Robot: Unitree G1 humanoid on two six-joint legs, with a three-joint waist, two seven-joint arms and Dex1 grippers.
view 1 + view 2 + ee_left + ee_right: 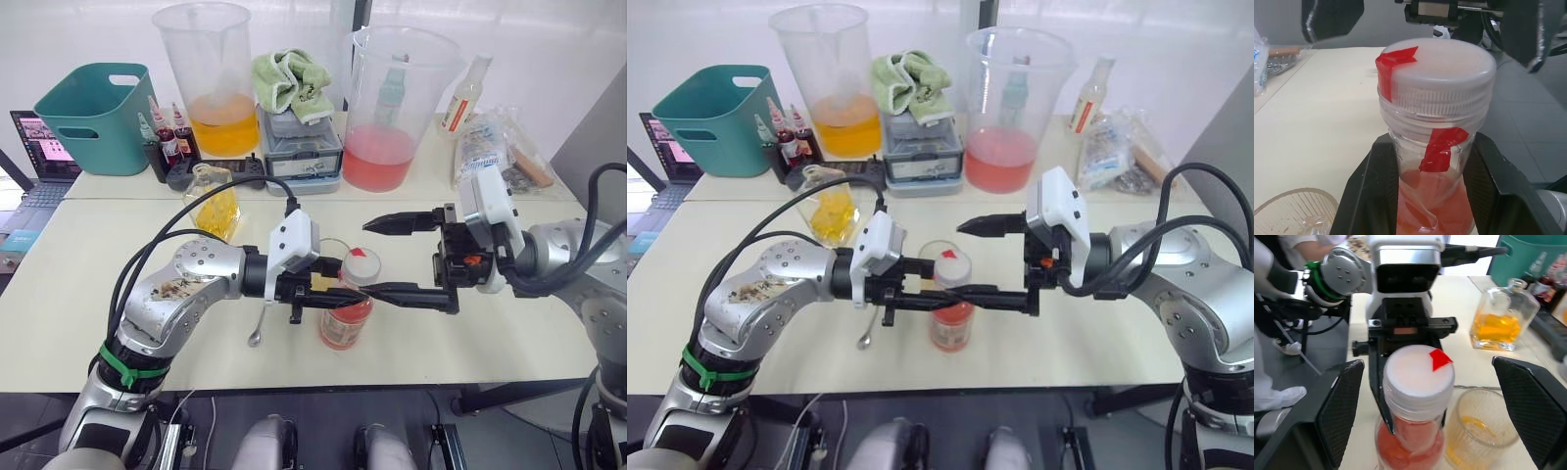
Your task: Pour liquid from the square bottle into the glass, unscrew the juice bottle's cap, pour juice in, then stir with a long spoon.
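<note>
Cap [1418,377] awaited unscrewing: left gripper [1425,196] clamped the juice bottle [345,318]; right gripper [392,257] (spread wide) should close squarely.

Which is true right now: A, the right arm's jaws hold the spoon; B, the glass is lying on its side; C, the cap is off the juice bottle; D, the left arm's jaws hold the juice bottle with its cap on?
D: the left gripper clamps the juice bottle below its neck, and the white cap sits on top.
</note>
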